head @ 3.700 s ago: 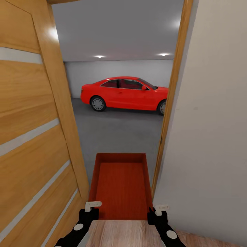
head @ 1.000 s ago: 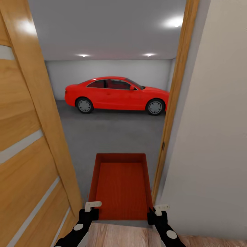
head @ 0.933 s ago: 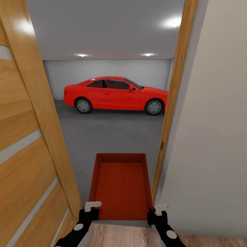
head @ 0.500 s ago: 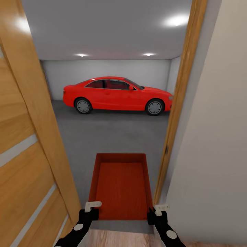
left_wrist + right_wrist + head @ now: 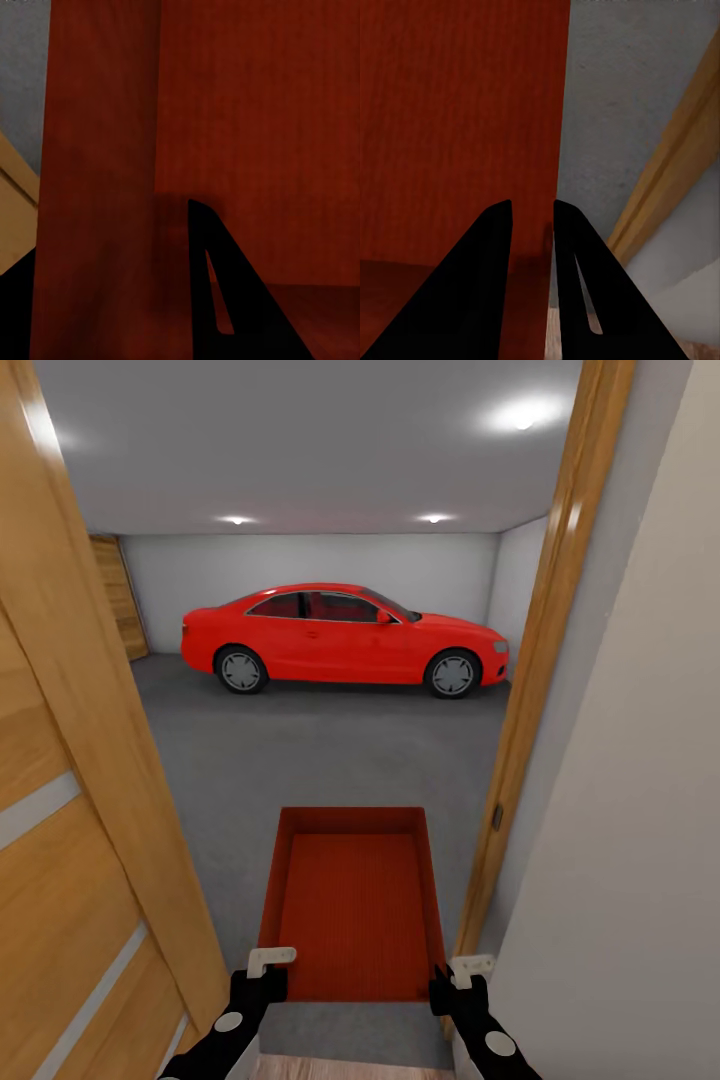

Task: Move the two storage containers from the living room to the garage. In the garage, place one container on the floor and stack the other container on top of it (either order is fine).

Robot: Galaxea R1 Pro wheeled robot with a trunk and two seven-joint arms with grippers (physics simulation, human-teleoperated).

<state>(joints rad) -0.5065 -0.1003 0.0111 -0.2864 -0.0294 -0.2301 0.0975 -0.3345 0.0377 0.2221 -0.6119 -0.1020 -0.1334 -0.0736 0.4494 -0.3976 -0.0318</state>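
Note:
One orange-red open-topped storage container (image 5: 350,900) hangs in front of me, carried level between both arms in the doorway to the garage. My left gripper (image 5: 268,963) is shut on its near left wall (image 5: 97,187), which sits between the dark fingers (image 5: 217,292). On the near right wall (image 5: 534,150), my right gripper (image 5: 456,970) is shut, one finger (image 5: 484,285) inside the box and one outside. Below and beyond the box lies the garage's dark grey concrete floor (image 5: 330,750).
An open wooden door (image 5: 70,830) stands close on the left. The door frame (image 5: 535,690) and a white wall (image 5: 630,880) stand close on the right. A red car (image 5: 340,635) is parked across the far end, near a slatted wooden door (image 5: 122,600).
The view has advanced through the doorway: door and frame have slid outward and more of the garage shows. The container stays held the same way in both grippers.

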